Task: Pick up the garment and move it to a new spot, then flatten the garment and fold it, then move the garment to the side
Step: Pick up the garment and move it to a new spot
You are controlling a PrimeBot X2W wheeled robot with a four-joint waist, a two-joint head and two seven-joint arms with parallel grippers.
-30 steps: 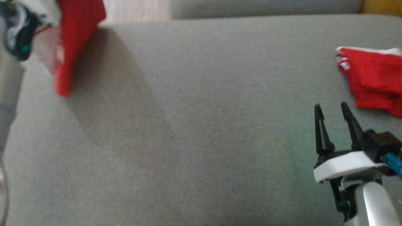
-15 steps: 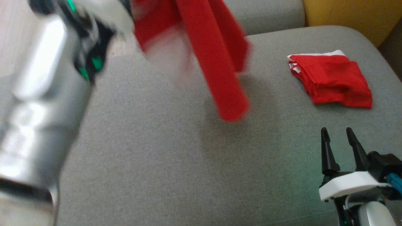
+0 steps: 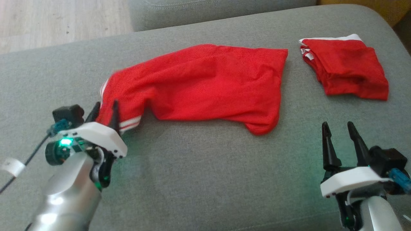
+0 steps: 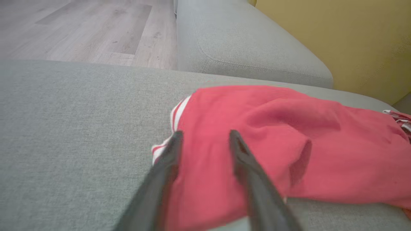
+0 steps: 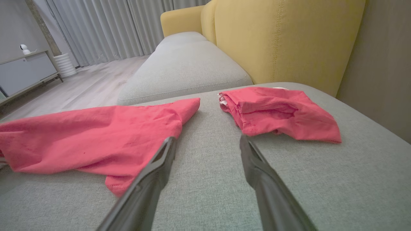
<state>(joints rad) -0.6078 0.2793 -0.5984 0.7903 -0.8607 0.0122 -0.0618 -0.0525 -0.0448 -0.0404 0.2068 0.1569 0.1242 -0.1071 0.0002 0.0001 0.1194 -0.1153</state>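
The garment (image 3: 208, 83), red with white stripes at its left hem, lies spread lengthwise across the grey cushion (image 3: 205, 179). My left gripper (image 3: 105, 110) sits at its striped left end. In the left wrist view the left gripper (image 4: 204, 138) has its fingers apart over the garment (image 4: 273, 128), which lies slack between and under them. My right gripper (image 3: 337, 126) stands open at the lower right, off the cloth. In the right wrist view the right gripper (image 5: 207, 141) points between the garment (image 5: 96, 138) and a folded pile.
A second red garment (image 3: 346, 69), folded, lies at the cushion's far right corner (image 5: 276, 112). Another grey cushion (image 4: 240, 41) adjoins the far side, with a yellow sofa back (image 5: 273, 38) behind. Wooden floor (image 3: 48, 22) lies past the far left edge.
The head camera has shifted. The garment hung in the air from my shut left gripper; now it lies on the cushion and the left fingers have parted. The right gripper stays open.
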